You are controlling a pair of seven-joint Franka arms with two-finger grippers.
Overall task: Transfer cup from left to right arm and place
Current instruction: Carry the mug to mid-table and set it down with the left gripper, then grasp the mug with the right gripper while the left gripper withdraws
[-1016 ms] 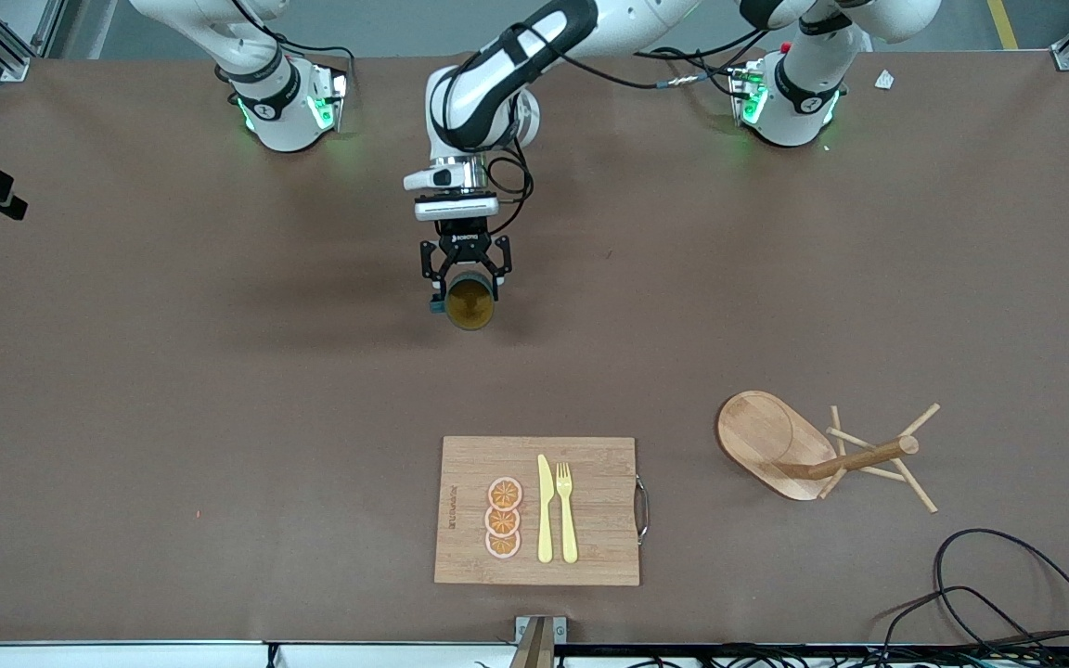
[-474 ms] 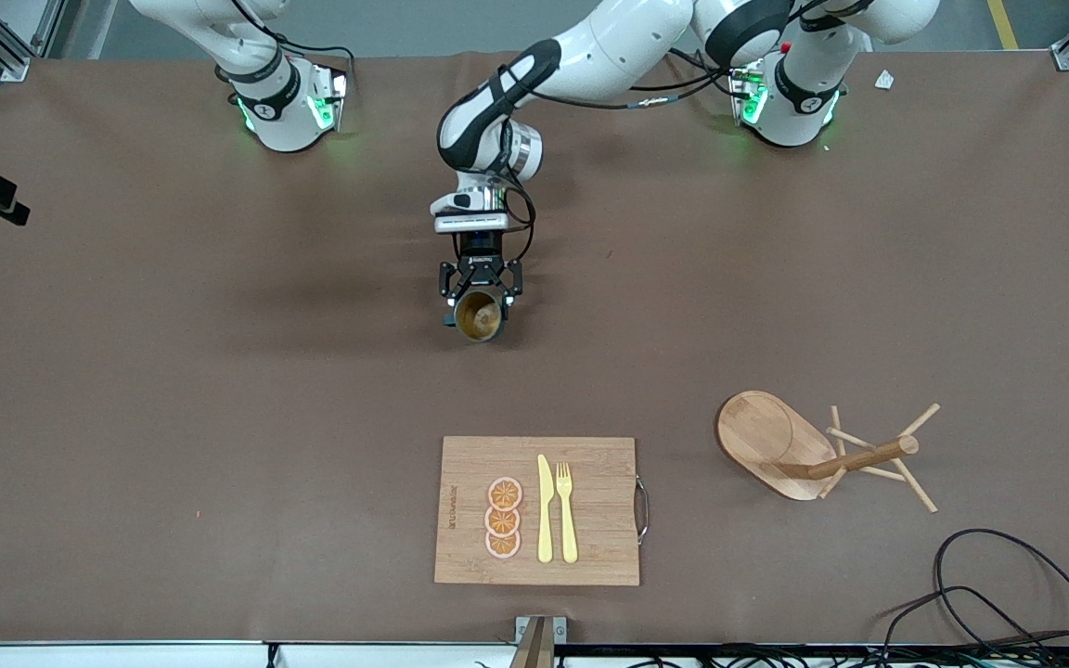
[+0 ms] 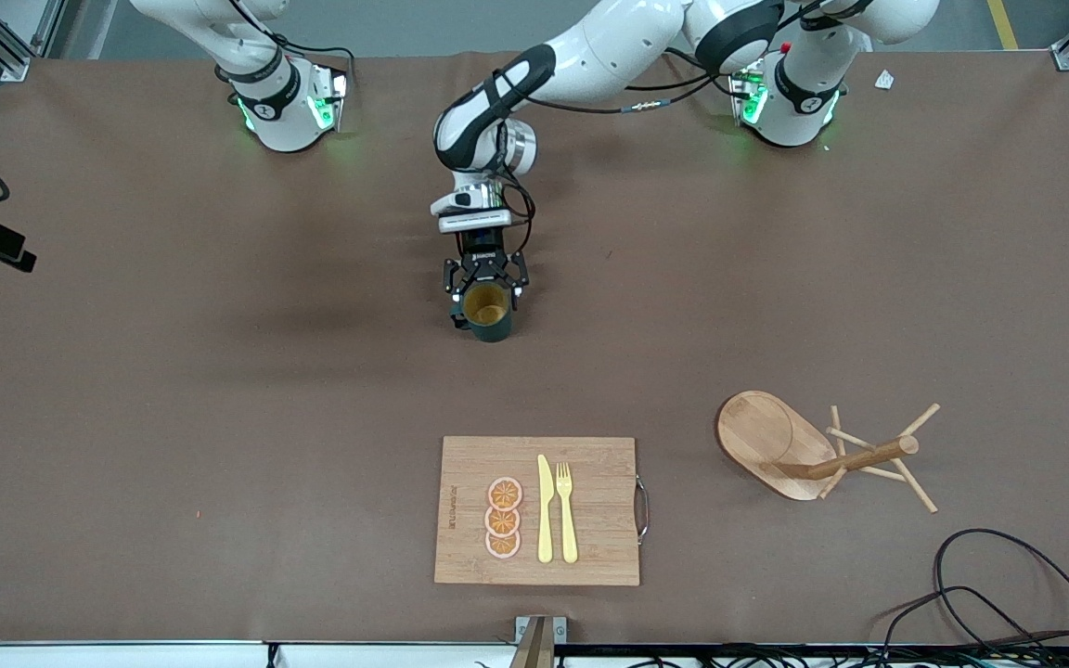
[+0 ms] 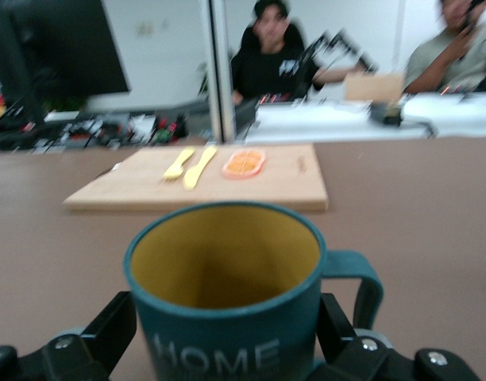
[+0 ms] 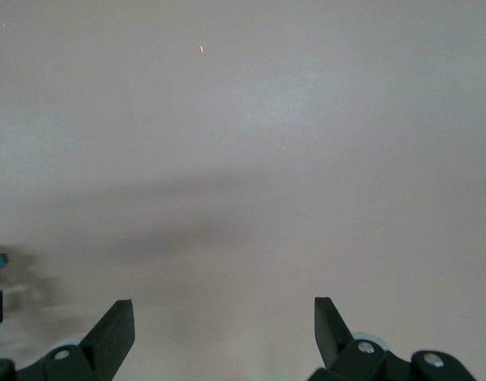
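Observation:
The cup (image 3: 486, 314) is a dark teal mug with a tan-yellow inside. It sits mid-table, farther from the front camera than the cutting board. My left gripper (image 3: 486, 293) is open around it, one finger on each side. The cup is upright and very low; I cannot tell if it touches the table. The left wrist view shows the cup (image 4: 227, 317) between the fingers (image 4: 116, 329), with pale "HOME" lettering and its handle (image 4: 362, 278) to one side. My right gripper (image 5: 223, 333) is open and empty over bare table. It is at the left edge of the front view.
A wooden cutting board (image 3: 599, 482) with a yellow knife (image 3: 545, 510), a fork (image 3: 567, 510) and orange slices (image 3: 503, 518) lies near the front edge. A wooden mug tree (image 3: 822, 453) lies tipped over toward the left arm's end. A black cable (image 3: 989, 575) loops at that corner.
My left arm has lowered the cup toward the table and shifted it slightly toward the left arm's end. The cup has tipped from mouth-forward to upright.

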